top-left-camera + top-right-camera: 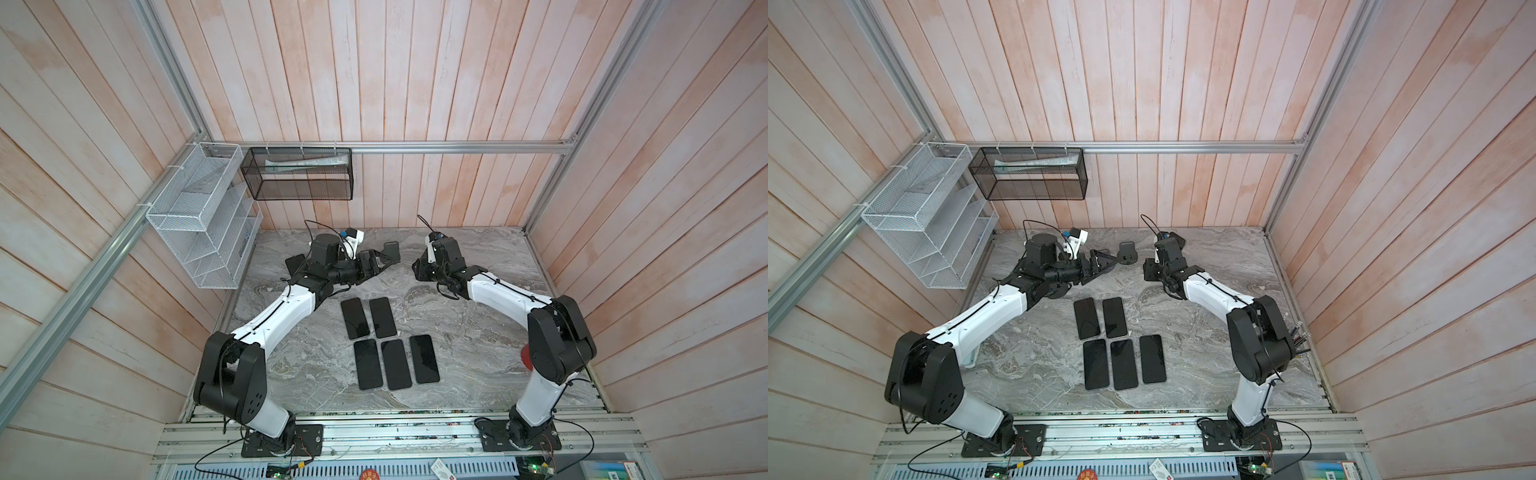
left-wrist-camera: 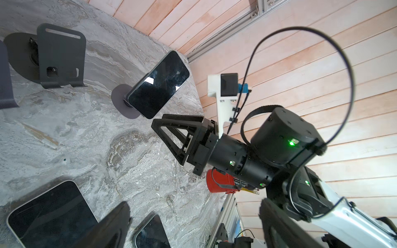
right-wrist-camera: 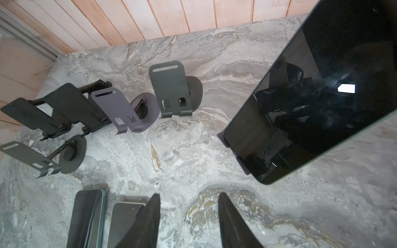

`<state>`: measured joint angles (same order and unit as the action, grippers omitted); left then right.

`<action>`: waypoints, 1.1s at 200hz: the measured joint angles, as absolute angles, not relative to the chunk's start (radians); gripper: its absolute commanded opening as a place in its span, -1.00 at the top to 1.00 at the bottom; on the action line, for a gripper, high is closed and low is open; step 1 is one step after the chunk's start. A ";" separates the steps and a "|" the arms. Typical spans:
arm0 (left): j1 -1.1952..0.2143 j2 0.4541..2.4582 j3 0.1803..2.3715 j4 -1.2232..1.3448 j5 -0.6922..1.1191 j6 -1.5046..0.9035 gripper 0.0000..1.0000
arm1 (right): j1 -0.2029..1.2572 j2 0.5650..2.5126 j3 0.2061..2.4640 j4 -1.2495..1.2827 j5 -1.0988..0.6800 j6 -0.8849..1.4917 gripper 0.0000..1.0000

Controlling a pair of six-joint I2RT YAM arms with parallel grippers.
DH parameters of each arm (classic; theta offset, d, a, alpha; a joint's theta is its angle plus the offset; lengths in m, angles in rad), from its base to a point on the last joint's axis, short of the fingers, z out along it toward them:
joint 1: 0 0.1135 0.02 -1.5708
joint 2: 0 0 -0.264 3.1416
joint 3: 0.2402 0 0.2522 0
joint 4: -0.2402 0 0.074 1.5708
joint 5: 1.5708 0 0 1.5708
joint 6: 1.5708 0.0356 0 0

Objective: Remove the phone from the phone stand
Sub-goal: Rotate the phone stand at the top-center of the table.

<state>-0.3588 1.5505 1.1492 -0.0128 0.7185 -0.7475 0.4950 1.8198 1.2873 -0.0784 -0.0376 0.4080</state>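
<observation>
Phone [image 2: 158,84] sits tilted on its stand [image 2: 120,101], edges exposed for a grab. The right tool [image 3: 189,214] hangs just beside it, jaws apart and empty, probably lining up. The left tool [image 1: 384,259] is spread wide, holding nothing.

Five dark phones [image 1: 389,342] lay flat, screens up, mid-table in both top views: two side by side in the far row, three in the near row, close together but apart. The table [image 1: 478,340] was grey marbled stone. A white wire-mesh organizer [image 1: 199,216] w/ several tiers hung on the left wall rail; a black mesh basket [image 1: 299,174] hung on the back rail just beside it, w/ a pale flat item inside, too small to identify. Pink-white wood planks [image 1: 415,83] lined the walls, framed by aluminium rails [image 1: 457,147]. A red object [image 1: 527,358] sat near the table's right edge, mostly hidden.
</observation>
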 measured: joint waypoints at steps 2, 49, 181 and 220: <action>-0.359 1.551 1.150 -0.013 0.718 -0.747 -0.91 | 0.493 1.824 1.292 -0.081 -0.040 0.406 0.09; -0.344 1.551 1.150 -0.011 0.725 -0.752 -0.91 | 0.489 1.919 1.362 -0.114 -0.065 0.381 0.09; -0.336 1.551 1.150 -0.001 0.734 -0.768 -0.91 | 0.510 2.025 1.384 -0.106 0.091 0.358 0.06; -0.336 1.551 1.150 -0.001 0.734 -0.767 -0.91 | 0.510 2.025 1.385 -0.106 0.105 0.357 0.04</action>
<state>-0.3363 1.5505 1.1500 -0.0006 0.7338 -0.7673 0.5098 2.0254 1.3849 -0.1059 0.1055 0.3569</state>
